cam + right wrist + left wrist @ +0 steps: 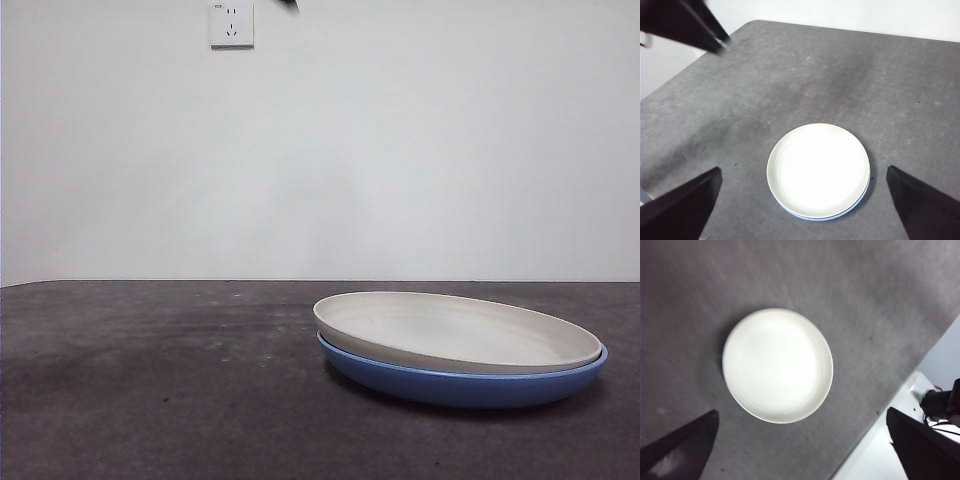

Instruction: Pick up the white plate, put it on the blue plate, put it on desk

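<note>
We are seeing the matte cream-white round plate (455, 332) nested in the glossy blue round plate (462, 384), lower right of the front frame, on the mottled dark grey desk (150, 380). The stacking step looks done; next, we judge, comes setting a plate on the desk. The left gripper (802, 450) and right gripper (802, 210) are hanging high, jaws wide apart, holding nothing. The blue plate is hiding entirely in the left wrist view, a thin sliver in the right.
</note>
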`<action>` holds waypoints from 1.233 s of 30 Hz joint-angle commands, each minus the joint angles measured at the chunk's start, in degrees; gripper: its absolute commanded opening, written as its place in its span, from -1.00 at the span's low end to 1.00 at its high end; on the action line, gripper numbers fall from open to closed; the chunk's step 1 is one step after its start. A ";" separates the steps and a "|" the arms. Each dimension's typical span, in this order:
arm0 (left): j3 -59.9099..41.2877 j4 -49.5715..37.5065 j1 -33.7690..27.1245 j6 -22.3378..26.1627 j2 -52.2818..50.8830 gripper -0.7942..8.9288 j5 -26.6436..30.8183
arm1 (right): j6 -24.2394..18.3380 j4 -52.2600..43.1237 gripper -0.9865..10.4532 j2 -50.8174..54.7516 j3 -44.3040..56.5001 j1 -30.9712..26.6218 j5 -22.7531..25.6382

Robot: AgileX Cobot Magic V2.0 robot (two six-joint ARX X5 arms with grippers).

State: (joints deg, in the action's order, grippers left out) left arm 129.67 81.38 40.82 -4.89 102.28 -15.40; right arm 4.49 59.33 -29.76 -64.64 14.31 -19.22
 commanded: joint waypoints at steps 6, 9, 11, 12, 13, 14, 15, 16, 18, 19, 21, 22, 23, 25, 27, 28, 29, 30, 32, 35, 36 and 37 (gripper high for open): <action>-4.76 2.62 0.98 5.05 -14.97 0.39 1.09 | 2.12 -0.59 0.15 -0.09 -1.05 0.28 0.22; -10.14 2.62 0.66 6.47 -21.99 0.39 1.29 | 4.11 -0.59 0.15 -0.09 -1.05 0.28 0.20; -14.19 2.60 0.26 7.32 -26.64 0.39 2.10 | 5.18 -0.57 0.15 -0.09 -1.05 0.28 0.17; -16.57 2.58 0.04 7.74 -29.27 0.39 2.38 | 5.70 -0.57 0.15 -0.09 -1.05 0.28 0.15; -18.53 2.56 -0.11 8.02 -31.34 0.39 2.40 | 6.01 -0.57 0.15 -0.09 -1.05 0.28 0.09; -20.98 2.51 -0.15 8.41 -33.86 0.39 2.40 | 6.10 -0.55 0.15 -0.09 -1.05 0.31 -0.13; -23.45 2.23 -0.24 8.61 -36.37 0.39 2.40 | 6.19 -0.52 0.15 -0.09 -1.05 0.31 -0.26; -25.73 1.64 -0.28 8.63 -38.56 0.39 2.40 | 6.60 -0.52 0.15 -0.09 -1.05 0.28 -0.26; -31.32 -0.50 -0.31 8.57 -43.69 0.39 2.38 | 7.54 -0.52 0.15 -0.11 -1.05 0.31 -0.28; -33.68 -1.40 -0.31 8.59 -45.92 0.39 2.38 | 8.00 -0.52 0.15 -0.13 -1.05 0.31 -0.37; -38.73 -3.61 -0.31 8.57 -50.90 0.39 2.38 | 8.87 -0.50 0.15 -0.13 -1.05 0.31 -0.52; -40.83 -4.63 -0.31 8.57 -53.13 0.39 2.38 | 9.09 -0.46 0.15 -0.13 -1.05 0.31 -0.79; -42.75 -5.53 -0.31 8.55 -55.30 0.39 2.38 | 9.25 -0.26 0.15 -0.13 -1.05 0.31 -0.98; -46.34 -7.21 -0.31 7.72 -59.67 0.39 2.38 | 9.88 0.22 0.15 -0.15 -1.05 0.28 -1.62; -49.42 -8.59 -0.31 5.81 -63.78 0.39 2.38 | 10.14 0.85 0.15 -0.52 -1.05 0.31 -1.84; -50.66 -9.27 -0.31 5.01 -65.35 0.39 2.38 | 10.14 1.42 0.15 -0.57 -1.05 0.31 -1.81; -52.13 -10.08 -0.31 4.11 -67.12 0.39 2.38 | 10.14 2.05 0.15 -1.03 -1.05 0.31 -1.79; -53.68 -11.04 -0.31 3.39 -68.78 0.39 2.38 | 10.21 2.73 0.15 -1.42 -1.05 0.28 -1.86; -56.48 -13.00 -0.31 2.10 -71.28 0.39 2.38 | 10.21 4.35 0.15 -2.27 -1.03 0.31 -1.97; -61.22 -16.50 -0.31 0.87 -74.95 0.39 2.38 | 10.16 6.16 0.15 -3.56 -1.03 0.31 -3.23; -62.60 -17.38 -0.31 0.57 -75.93 0.39 2.38 | 10.14 6.40 0.15 -4.02 -1.03 0.31 -3.91; -63.67 -18.10 -0.31 0.15 -76.59 0.39 2.38 | 10.14 6.47 0.15 -4.39 -1.03 0.31 -4.63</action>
State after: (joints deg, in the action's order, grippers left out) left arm 65.89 64.42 40.25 -3.33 25.87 -13.21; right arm 13.98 66.11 -33.69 -64.69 14.31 -23.16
